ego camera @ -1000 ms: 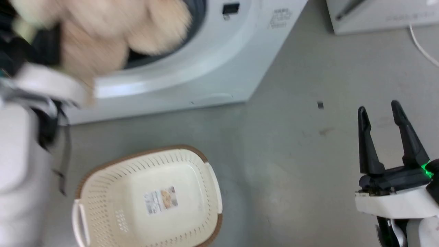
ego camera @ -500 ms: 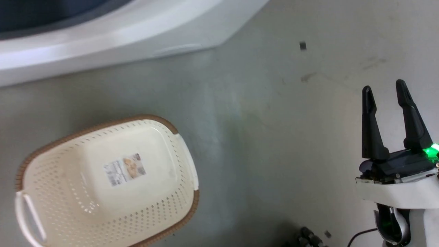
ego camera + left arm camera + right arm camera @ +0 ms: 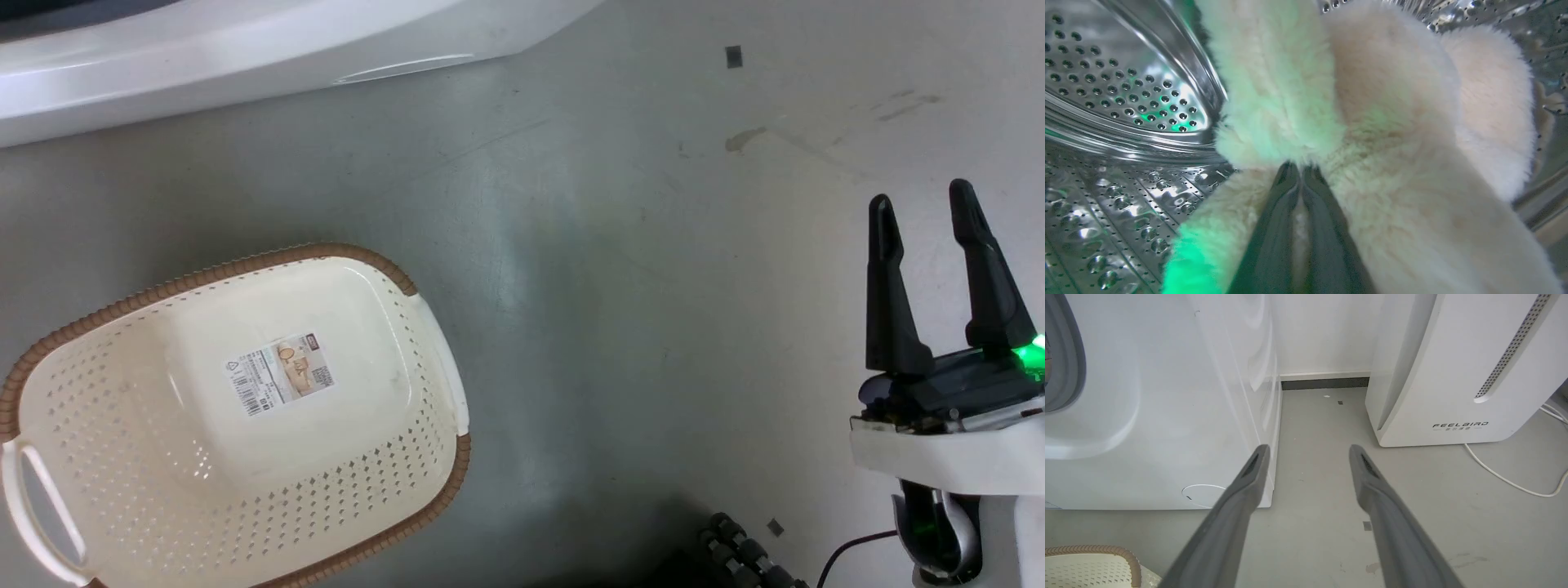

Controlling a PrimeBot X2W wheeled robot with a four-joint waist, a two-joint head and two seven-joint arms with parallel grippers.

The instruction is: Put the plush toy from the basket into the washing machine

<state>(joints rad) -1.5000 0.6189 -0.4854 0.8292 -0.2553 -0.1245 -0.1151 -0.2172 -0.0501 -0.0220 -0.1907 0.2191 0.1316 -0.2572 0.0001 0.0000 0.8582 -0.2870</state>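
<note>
Left gripper (image 3: 1300,173): fingers pinched nearly together on fur of the toy (image 3: 1392,122), well inside the washer (image 3: 1126,90). Toy is bunched straight ahead of the fingertips; contact with the drum floor cannot be told. Right gripper (image 3: 920,196) is held spread, empty, over the floor. Basket (image 3: 367,474) is seen empty.

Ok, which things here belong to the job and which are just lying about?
Job: fluffy beige plush toy, white front-loading washing machine, cream perforated plastic basket, left end effector.
Lying about: white FEELBIRD appliance, white floor cable, open right end effector.
</note>
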